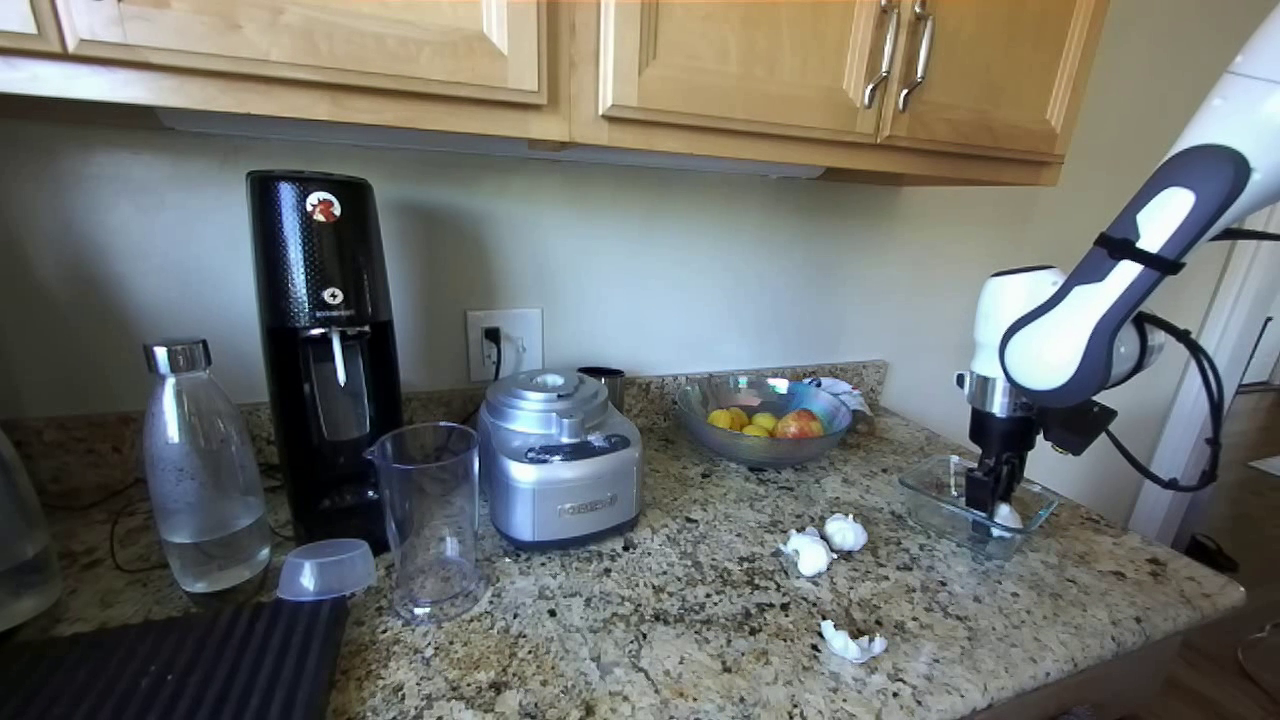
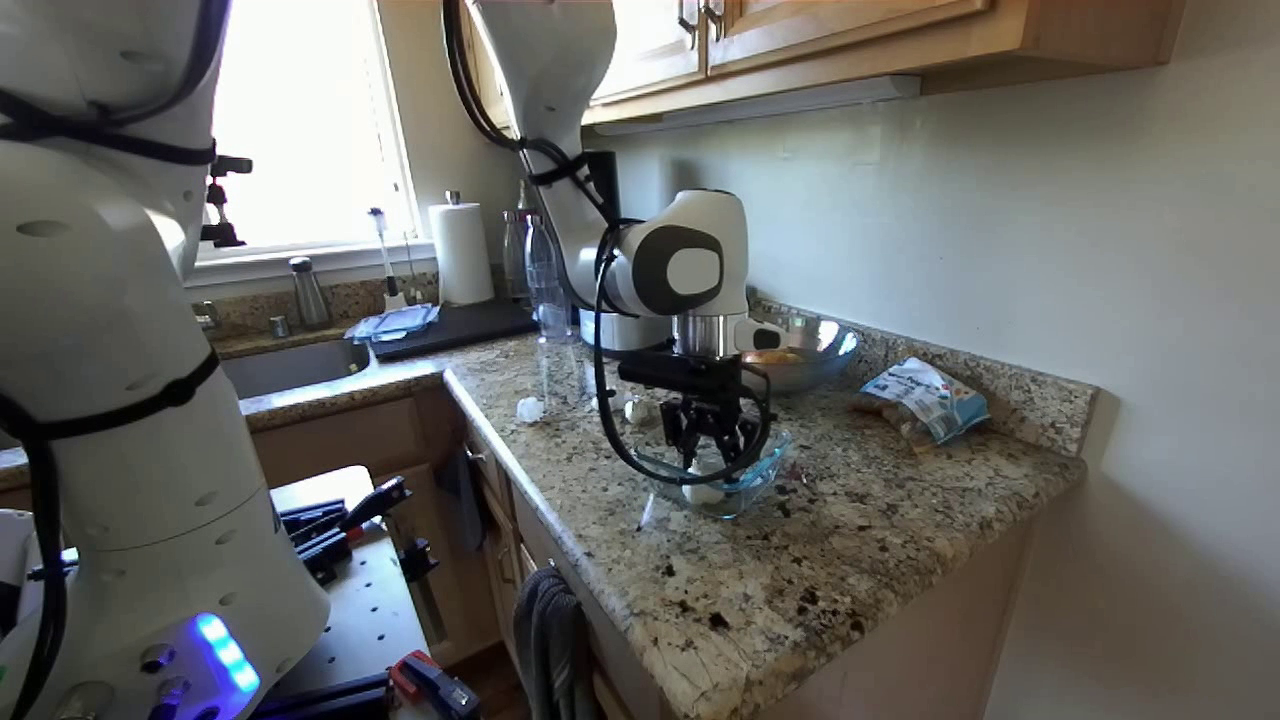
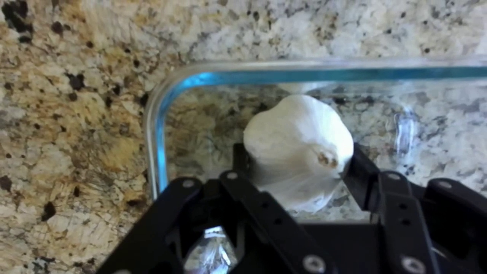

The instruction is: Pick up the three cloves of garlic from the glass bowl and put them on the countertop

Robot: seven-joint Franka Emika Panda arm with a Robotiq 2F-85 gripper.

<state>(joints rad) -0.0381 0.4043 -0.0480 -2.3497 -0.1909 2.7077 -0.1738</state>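
The clear glass bowl (image 1: 940, 518) is a low rectangular dish near the countertop's right end; it also shows in an exterior view (image 2: 768, 466) and the wrist view (image 3: 155, 140). One whitish garlic (image 3: 296, 144) is inside it, near a corner. My gripper (image 3: 298, 167) reaches down into the bowl, with one finger against each side of this garlic; it appears shut on it. In both exterior views the gripper (image 1: 990, 505) (image 2: 708, 450) points straight down. Two other garlics (image 1: 808, 552) (image 1: 846, 532) lie on the speckled granite countertop (image 1: 700, 600).
A broken white garlic piece (image 1: 853, 642) lies nearer the counter's front edge. A larger fruit bowl (image 1: 765, 450) stands by the wall, with a bag (image 2: 925, 400) beside it. A silver food processor (image 1: 560, 470) and a clear beaker (image 1: 430, 530) stand further along.
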